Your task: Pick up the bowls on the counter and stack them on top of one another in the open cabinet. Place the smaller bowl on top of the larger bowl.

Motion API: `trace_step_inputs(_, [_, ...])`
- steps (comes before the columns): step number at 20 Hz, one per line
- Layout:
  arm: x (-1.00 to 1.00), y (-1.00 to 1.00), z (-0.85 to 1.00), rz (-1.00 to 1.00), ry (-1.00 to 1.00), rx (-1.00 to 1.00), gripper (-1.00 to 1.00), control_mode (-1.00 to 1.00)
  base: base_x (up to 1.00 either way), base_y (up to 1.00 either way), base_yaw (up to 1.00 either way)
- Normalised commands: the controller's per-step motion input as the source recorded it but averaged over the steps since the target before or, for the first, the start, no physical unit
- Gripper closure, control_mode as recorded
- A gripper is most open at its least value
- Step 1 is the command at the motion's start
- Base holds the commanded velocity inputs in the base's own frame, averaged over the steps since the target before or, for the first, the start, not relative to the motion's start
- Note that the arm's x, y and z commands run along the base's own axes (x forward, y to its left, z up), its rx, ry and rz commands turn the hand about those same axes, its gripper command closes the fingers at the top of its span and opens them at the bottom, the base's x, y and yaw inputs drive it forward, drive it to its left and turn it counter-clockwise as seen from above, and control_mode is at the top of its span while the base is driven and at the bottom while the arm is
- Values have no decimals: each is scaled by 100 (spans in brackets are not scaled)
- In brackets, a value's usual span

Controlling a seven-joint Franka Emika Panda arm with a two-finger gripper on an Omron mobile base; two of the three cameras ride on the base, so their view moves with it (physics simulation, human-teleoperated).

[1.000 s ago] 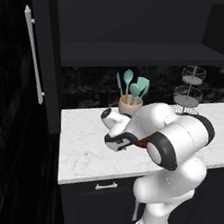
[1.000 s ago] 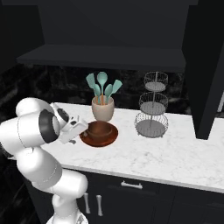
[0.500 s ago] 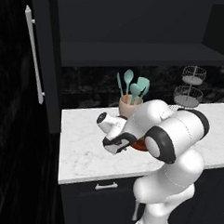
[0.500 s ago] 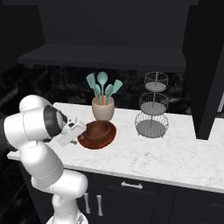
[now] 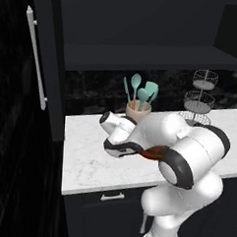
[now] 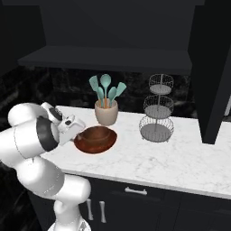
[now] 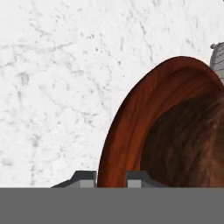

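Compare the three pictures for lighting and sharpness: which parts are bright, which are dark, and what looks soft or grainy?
Left base view: cabinet nearly black, counter bright. Right base view: larger bowl glossy, with a soft shadow under the wire stand. Hand view: evenly lit, the bowl's rim smooth, its inside coarse and grainy, fingertips sharp.

Both base views look down from behind onto the counter [image 5: 89,158] [image 6: 180,158]; the hand view faces it closely [image 7: 57,87].
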Motion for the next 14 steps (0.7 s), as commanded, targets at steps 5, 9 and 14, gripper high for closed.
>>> trace_step_inputs(5, [-100,-13,100,-10,-19,0,100,-100,0,0,0])
trace_step_inputs(9, [-100,-30,100,-7,-18,0,100,-100,0,0,0])
trace_step_inputs(14, [-76,-14,100,-3,-11,0,100,-100,0,0,0])
